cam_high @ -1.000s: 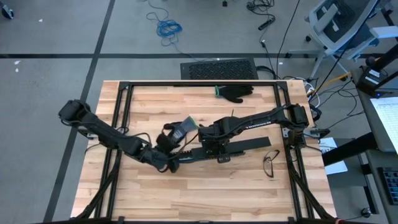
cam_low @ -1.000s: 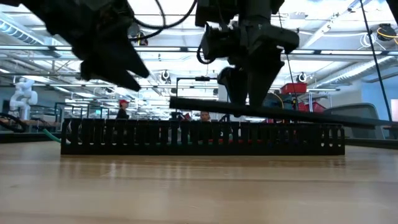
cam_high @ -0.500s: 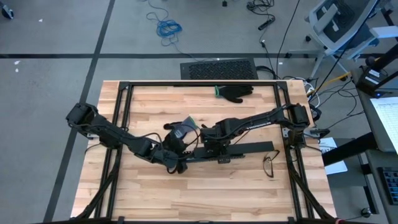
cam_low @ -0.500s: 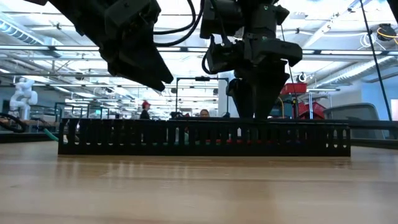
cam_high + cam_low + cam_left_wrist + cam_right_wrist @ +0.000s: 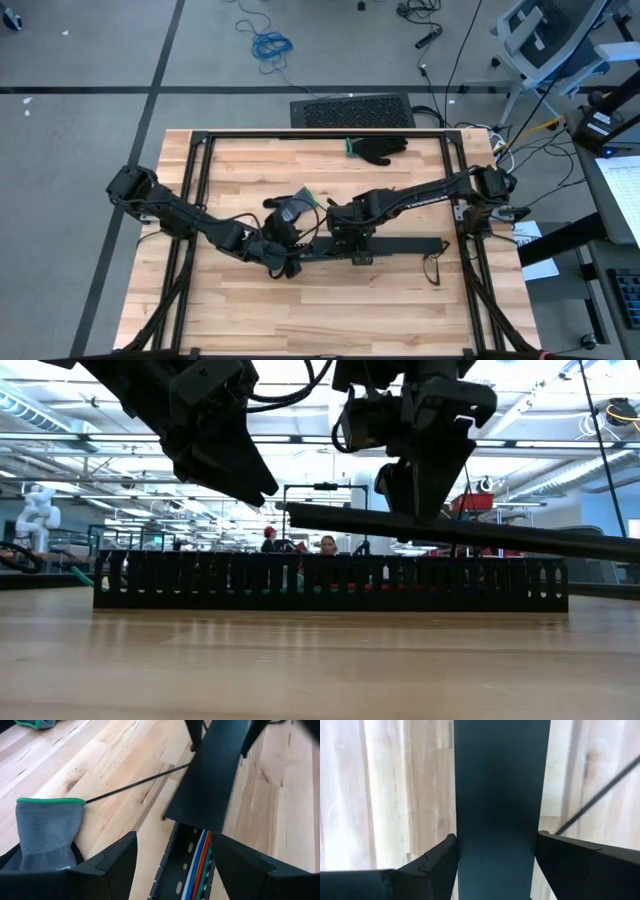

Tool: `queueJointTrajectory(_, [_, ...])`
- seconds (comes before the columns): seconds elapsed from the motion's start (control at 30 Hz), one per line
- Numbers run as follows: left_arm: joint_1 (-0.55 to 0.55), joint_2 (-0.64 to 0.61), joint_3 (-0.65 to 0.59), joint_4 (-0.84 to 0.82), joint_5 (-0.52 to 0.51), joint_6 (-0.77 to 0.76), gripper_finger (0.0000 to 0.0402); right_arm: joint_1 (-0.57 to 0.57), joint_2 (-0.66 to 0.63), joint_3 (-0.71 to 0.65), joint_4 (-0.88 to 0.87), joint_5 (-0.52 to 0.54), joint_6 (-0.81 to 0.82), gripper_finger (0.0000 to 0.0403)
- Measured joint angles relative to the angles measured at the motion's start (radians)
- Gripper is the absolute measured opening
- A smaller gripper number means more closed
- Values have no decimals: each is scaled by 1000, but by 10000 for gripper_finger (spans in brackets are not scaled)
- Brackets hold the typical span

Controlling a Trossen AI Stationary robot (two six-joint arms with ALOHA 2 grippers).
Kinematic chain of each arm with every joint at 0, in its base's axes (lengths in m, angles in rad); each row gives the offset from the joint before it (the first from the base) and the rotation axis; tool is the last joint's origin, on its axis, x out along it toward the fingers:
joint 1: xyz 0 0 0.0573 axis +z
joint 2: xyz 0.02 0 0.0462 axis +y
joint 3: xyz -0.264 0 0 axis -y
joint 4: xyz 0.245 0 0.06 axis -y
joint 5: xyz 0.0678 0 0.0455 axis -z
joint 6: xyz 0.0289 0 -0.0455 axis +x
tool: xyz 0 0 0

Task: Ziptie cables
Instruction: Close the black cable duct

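Left wrist view shows you the cables (image 5: 199, 862) lying limp in the slotted channel (image 5: 172, 877) below the open left claw (image 5: 172, 870), so gather them mid-run while the right claw (image 5: 495, 865) grips the lifted cover strip (image 5: 501, 795).

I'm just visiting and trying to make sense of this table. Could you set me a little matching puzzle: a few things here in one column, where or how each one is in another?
Things:
1. black flat cover strip
2. cables
3. grey glove with green cuff
4. slotted channel

States:
a. lying inside the open channel
b. flat on the table, beside the left gripper
c. held up off the table by the right gripper
d. standing on the wooden table

Pairs: 1-c, 2-a, 3-b, 4-d
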Motion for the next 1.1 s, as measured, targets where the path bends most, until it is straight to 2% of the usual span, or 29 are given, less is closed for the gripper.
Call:
queueJointTrajectory(0.47, [0, 0, 0, 0, -2, -1, 244, 36, 22, 1, 62, 33, 8, 233])
queueJointTrajectory(0.77, [0, 0, 0, 4, -2, -8, 244, 36, 54, 1, 49, 63, -58, 233])
queueJointTrajectory(1.1, [0, 0, 0, 3, -2, -9, 244, 36, 21, 1, -62, 63, -81, 233])
